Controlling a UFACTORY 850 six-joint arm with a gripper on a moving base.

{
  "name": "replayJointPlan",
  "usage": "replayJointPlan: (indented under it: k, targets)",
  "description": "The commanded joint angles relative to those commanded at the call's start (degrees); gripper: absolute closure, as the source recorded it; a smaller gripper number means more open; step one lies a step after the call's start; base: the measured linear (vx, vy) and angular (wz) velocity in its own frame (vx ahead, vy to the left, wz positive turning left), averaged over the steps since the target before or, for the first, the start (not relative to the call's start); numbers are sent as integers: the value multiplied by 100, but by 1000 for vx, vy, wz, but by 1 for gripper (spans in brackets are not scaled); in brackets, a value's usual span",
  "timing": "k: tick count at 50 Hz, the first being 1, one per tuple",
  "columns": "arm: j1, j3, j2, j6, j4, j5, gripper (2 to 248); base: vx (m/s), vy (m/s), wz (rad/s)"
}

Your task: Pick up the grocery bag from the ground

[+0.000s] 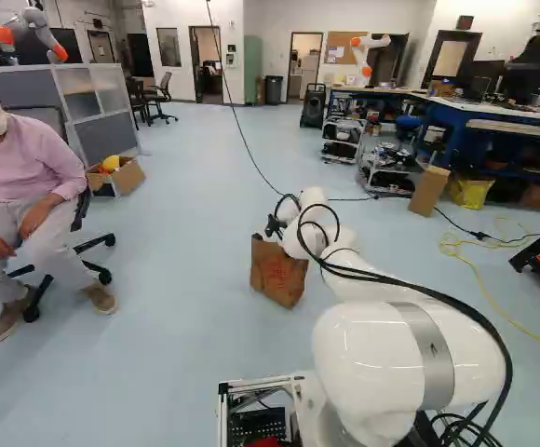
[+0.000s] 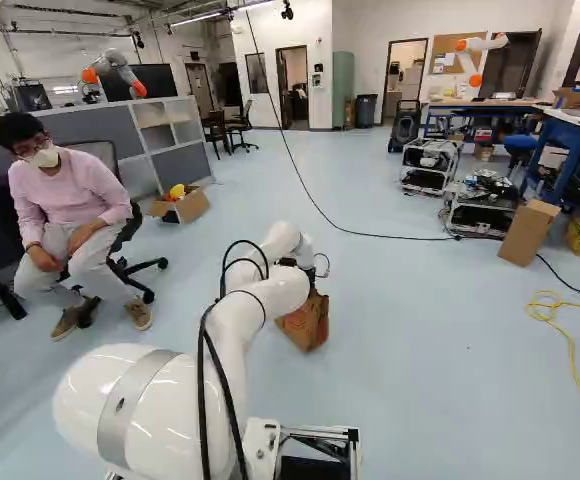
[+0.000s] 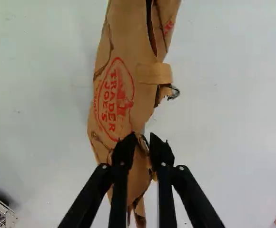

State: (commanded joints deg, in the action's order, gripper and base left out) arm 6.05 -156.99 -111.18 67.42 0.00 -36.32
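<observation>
Tool (image 1: 274, 226) pinches the crumpled edge of the bag (image 1: 268, 265). Bag brown, creased, tilted; red oval label (image 3: 113, 99) with red lettering on its side.

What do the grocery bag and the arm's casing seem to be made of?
The grocery bag: apparently paper, matte brown, going by its creases and crumpled edges. The arm's casing: smooth, glossy white with soft highlights; painted metal or hard plastic, can't tell which.
</observation>
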Motion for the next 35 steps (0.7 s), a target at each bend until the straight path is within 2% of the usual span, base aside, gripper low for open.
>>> replayJointPlan:
  k: [2, 3, 7, 8, 35]
  targets:
    - [0, 0, 0, 0, 0, 0, 166, 0, 0, 0]
    - [0, 0, 0, 0, 0, 0, 203, 0, 0, 0]
    - [0, 0, 0, 0, 0, 0, 203, 0, 0, 0]
    - [0, 0, 0, 0, 0, 0, 225, 0, 0, 0]
    - [0, 0, 0, 0, 0, 0, 225, 0, 0, 0]
